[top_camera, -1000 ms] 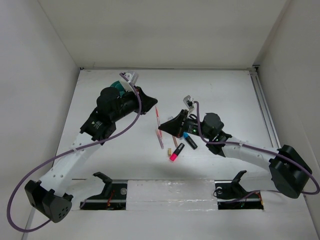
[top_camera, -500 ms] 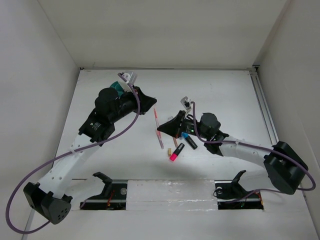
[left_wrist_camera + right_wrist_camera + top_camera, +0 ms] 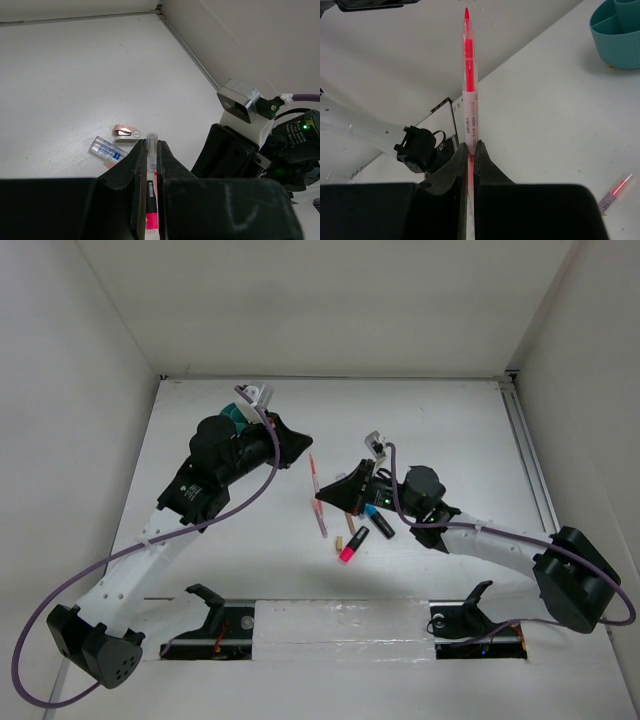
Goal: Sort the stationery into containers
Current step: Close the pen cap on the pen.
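Salmon-pink pen (image 3: 469, 100) pinched in right fingers (image 3: 460, 162), tip straight ahead; left fingers (image 3: 136, 170): grip unclear.

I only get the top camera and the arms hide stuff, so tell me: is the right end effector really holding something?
Observer: Yes. The right wrist view shows the right end effector shut on a pink highlighter pen labelled HIGHLIGHTER.
Operator: And the left one?
Observer: The left wrist view shows the left end effector shut on a pink pen, its clear tip poking out.
Operator: Anything in the tub?
Observer: The right wrist view catches only part of the teal tub; no stationery shows in that part.
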Action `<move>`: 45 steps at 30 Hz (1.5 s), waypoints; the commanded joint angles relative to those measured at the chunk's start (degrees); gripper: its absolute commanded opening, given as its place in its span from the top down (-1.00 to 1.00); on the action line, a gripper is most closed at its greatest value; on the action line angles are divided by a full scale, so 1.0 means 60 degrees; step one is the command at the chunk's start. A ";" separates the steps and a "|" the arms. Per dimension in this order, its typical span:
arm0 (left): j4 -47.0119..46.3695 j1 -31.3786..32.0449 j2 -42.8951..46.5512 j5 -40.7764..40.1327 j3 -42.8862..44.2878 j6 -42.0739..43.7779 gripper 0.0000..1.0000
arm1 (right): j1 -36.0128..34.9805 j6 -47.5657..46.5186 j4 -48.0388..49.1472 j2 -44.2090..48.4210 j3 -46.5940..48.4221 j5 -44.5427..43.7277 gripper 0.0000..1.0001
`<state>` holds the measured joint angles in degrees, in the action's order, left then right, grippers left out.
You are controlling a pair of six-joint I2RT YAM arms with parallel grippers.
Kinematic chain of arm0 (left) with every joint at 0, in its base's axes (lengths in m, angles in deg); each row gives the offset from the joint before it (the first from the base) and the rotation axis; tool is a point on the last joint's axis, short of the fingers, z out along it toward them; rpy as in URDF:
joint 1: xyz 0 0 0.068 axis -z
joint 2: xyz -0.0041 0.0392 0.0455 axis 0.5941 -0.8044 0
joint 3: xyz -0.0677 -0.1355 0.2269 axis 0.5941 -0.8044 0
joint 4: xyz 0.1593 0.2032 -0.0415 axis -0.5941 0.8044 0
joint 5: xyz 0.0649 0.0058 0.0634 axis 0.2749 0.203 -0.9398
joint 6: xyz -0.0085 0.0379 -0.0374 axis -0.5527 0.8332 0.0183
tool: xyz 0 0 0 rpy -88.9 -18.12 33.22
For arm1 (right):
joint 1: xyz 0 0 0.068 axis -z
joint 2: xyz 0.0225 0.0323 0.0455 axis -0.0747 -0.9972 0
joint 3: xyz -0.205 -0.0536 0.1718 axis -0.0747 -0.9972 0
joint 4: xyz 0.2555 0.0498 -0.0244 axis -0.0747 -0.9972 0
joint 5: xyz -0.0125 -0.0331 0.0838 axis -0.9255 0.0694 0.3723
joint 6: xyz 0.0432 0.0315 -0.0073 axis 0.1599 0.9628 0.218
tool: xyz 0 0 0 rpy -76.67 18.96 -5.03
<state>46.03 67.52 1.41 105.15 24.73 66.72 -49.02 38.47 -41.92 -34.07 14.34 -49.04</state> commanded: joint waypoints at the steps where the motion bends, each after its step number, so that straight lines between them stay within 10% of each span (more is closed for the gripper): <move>1: -0.0351 0.0022 0.0251 -0.0019 -0.0018 0.0118 1.00 | -0.0089 -0.0245 0.0423 0.0302 0.0110 -0.0139 1.00; 34: -0.0351 0.0022 -0.0027 0.0465 -0.0018 0.0118 1.00 | 0.0175 0.0164 0.1258 0.0113 0.0564 -0.0139 1.00; 45: -0.0614 0.0022 -0.0027 0.0274 -0.0193 -0.0057 1.00 | 0.0175 0.1891 0.4388 -0.1233 0.0564 -0.0051 1.00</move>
<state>45.11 67.52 0.93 106.76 24.65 66.65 -48.21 45.42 -29.05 -39.66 15.02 -49.65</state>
